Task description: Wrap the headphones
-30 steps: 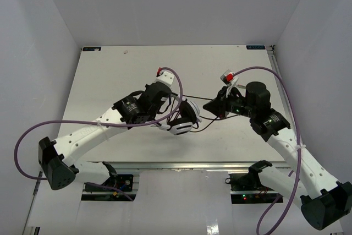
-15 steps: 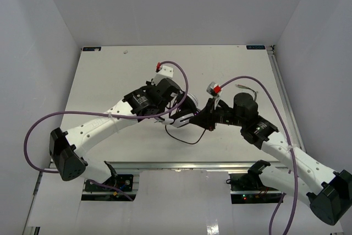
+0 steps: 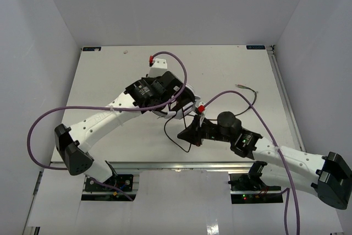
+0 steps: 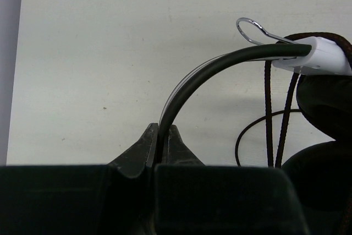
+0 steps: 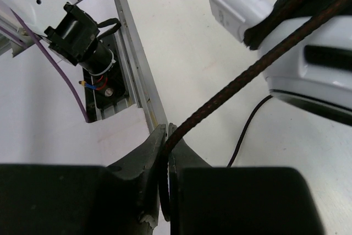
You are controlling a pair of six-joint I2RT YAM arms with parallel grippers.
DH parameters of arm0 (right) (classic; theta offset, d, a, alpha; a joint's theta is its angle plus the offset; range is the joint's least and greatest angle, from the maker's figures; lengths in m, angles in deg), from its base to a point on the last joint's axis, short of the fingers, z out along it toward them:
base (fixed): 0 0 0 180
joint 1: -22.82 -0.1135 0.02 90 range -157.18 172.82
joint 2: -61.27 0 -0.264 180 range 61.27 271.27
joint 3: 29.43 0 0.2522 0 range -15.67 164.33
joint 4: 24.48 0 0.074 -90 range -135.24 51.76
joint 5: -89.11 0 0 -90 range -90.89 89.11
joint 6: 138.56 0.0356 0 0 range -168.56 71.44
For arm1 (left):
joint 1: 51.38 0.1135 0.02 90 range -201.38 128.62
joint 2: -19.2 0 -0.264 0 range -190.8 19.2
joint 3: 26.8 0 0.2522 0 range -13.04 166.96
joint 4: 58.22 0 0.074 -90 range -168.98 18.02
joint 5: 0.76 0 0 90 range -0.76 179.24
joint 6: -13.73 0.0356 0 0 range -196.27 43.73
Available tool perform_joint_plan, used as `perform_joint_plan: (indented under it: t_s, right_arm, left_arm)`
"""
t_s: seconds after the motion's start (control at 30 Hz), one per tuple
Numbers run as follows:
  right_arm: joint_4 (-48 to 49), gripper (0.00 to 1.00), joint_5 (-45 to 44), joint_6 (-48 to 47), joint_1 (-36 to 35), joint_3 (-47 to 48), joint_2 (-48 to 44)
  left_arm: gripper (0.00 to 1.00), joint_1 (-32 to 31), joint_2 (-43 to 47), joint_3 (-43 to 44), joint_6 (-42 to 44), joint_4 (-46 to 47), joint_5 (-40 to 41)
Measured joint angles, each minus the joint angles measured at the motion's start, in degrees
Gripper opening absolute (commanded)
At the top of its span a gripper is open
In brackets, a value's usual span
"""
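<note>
- Headphones (image 5: 308, 64) are being wound from the near side. Closest to the bases, at about 6 o'clock on the table (image 3: 110, 75), the right gripper (image 5: 166, 136) is pinching the braided cord (image 5: 247, 75) between jaws pressed together.
- That gripper is arriving here from the 3 o'clock side, where it was a second ago. It is dragging the cord across the front of the white earcup and leaving a slack loop on the table just beside it.
- Just beyond, near the table's centre, the left gripper (image 4: 162, 136) is clamping the thin headband (image 4: 264, 52) with no gap showing between its jaws.
- Over the same second the left arm is carrying the headphones a little toward 12 o'clock, away from the right gripper, so the strand between them is running taut.
- Strands are already lying against the slider end of the headband in the left wrist view. I judge that at least one turn is on and another is being laid.
- Whether the earcups are resting on the table or hanging above it cannot be told from these views.
- Farthest out, toward 2 o'clock, the jack plug (image 3: 238, 86) is lying free on the table, well apart from both grippers.
- With that tail loose, the wrap looks partly done, and the opposing sweep of the arms seems to be what is taking up the cord.
</note>
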Motion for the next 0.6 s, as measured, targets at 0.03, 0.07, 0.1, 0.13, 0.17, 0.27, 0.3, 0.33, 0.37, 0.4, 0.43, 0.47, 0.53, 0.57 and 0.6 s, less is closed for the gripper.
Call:
perform_joint_plan:
  t_s: [0.03, 0.07, 0.1, 0.13, 0.17, 0.27, 0.3, 0.33, 0.37, 0.4, 0.43, 0.47, 0.53, 0.57, 0.6]
  right_arm:
    - [0.5, 0.08, -1.1, -0.03, -0.65, -0.29, 0.27]
    - [0.8, 0.08, -2.19, -0.05, -1.15, -0.47, 0.39]
    - [0.96, 0.08, -3.27, -0.07, -1.54, -0.59, 0.39]
    - [0.99, 0.08, -4.34, -0.09, -1.77, -0.6, 0.08]
    - [0.9, 0.08, -5.49, -0.15, -1.98, -0.57, -0.27]
    - [-2.48, 0.08, -10.7, -1.44, -2.27, 1.6, -2.98]
    - [-4.56, 0.08, -12.85, -2.2, -2.29, 3.5, -4.0]
    - [-6.68, 0.08, -15.02, -2.98, -2.31, 5.45, -5.02]
    - [-8.95, 0.08, -17.6, -4.03, -2.32, 8.16, -6.21]
    - [-11.12, 0.08, -20.05, -5.07, -2.3, 11.12, -7.26]
    - [-13.21, 0.08, -22.36, -6.06, -2.24, 14.15, -8.16]
    - [-15.19, 0.08, -24.47, -6.95, -2.05, 17.02, -8.61]
    - [-18.06, 0.08, -27.87, -8.53, -1.6, 21.69, -8.71]
    - [-19.56, 0.08, -29.64, -9.39, -1.51, 23.65, -8.69]
    - [-20.78, 0.08, -31.13, -10.18, -1.51, 25.1, -8.55]
  left_arm:
    - [0.0, 0.0, 0.09, 0.35, 0.12, 0.03, -0.03]
    - [0.0, 0.02, 0.27, 0.5, 0.45, 0.14, -0.16]
    - [0.0, 0.05, 0.5, 0.52, 0.92, 0.32, -0.36]
    - [0.0, 0.1, 0.83, 0.11, 1.63, 0.92, -0.52]
    - [0.0, 0.17, 1.21, -0.45, 2.43, 1.66, -0.65]
    - [0.0, 0.54, 4.21, -6.59, 6.12, 6.43, -1.38]
    - [0.0, 0.68, 5.66, -9.35, 8.0, 8.25, -2.14]
    - [0.0, 0.81, 7.13, -12.13, 9.92, 10.08, -2.92]
    - [0.0, 0.88, 8.69, -14.8, 11.92, 11.47, -3.31]
    - [0.0, 0.93, 10.4, -17.41, 13.78, 12.69, -4.04]
    - [0.0, 0.96, 12.15, -19.85, 15.57, 13.85, -5.02]
    - [0.0, 0.88, 13.73, -21.47, 17.39, 15.1, -6.19]
    - [0.0, 0.02, 16.72, -23.15, 20.1, 17.84, -9.14]
    - [0.0, -0.23, 18.08, -23.69, 21.44, 19.61, -10.36]
    - [0.0, -0.23, 19.23, -24.0, 22.52, 21.31, -10.95]
